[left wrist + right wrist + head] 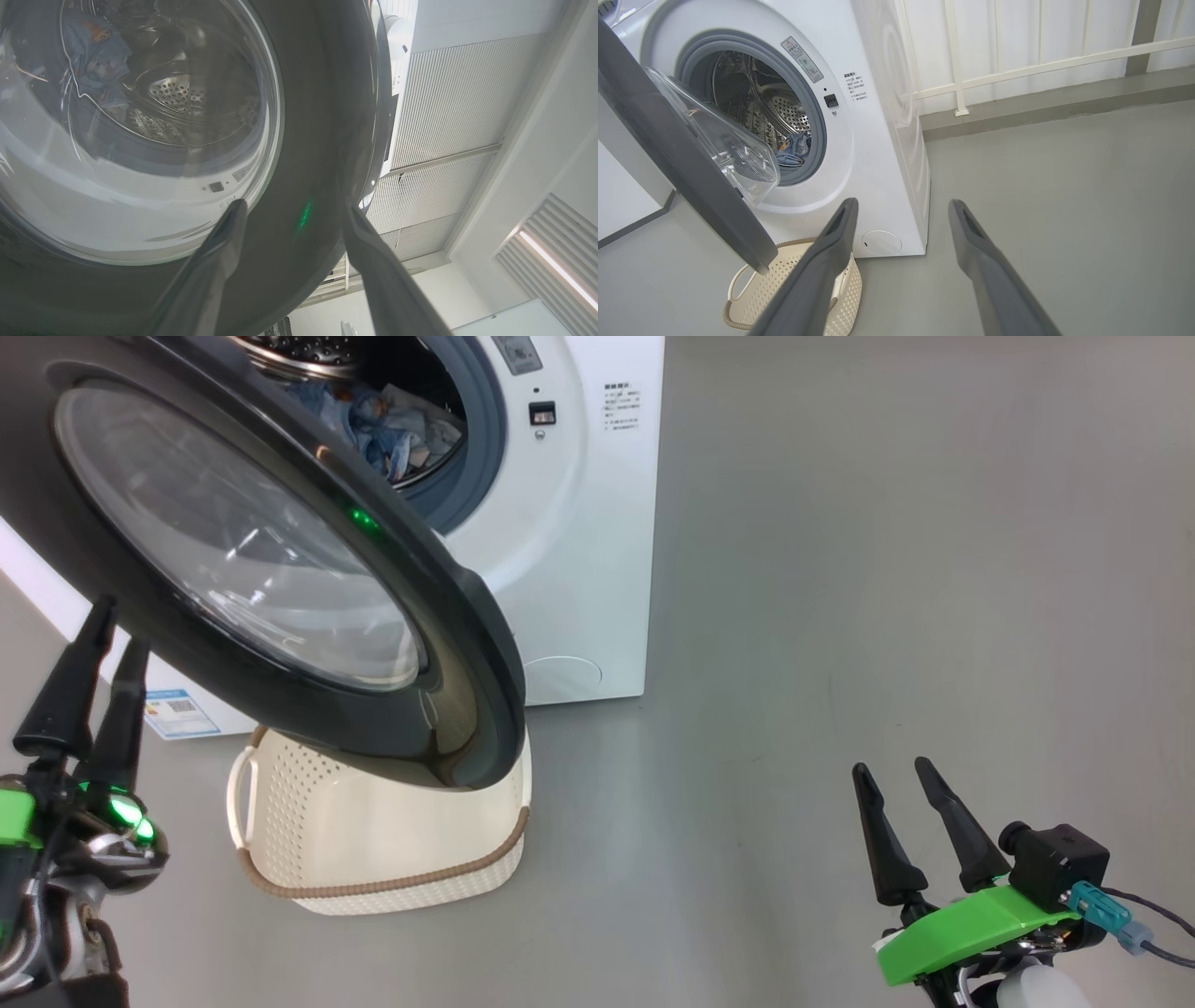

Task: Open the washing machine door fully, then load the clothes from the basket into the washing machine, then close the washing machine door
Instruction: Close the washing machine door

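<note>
One step looks to remain: swinging the washing machine door (448, 644) shut, and your left tool (121, 623) is the one placed for it.
The clothes (392, 425) lie inside the drum of the washing machine (579, 569). The basket (373, 840) stands on the floor (840, 616) at the machine's front foot, tucked under the door's lower rim, and most of its inside shows. The door hangs about half open, with its glossy outer face turned towards your left tool. That tool sits just beside the black rim, fingers spread with nothing between them, pointing up along that face. Your right tool (891, 765) is well apart over bare floor, fingers spread and empty too. The left arm is nearer, so I judge the push should go from the outer face towards the drum opening.
</note>
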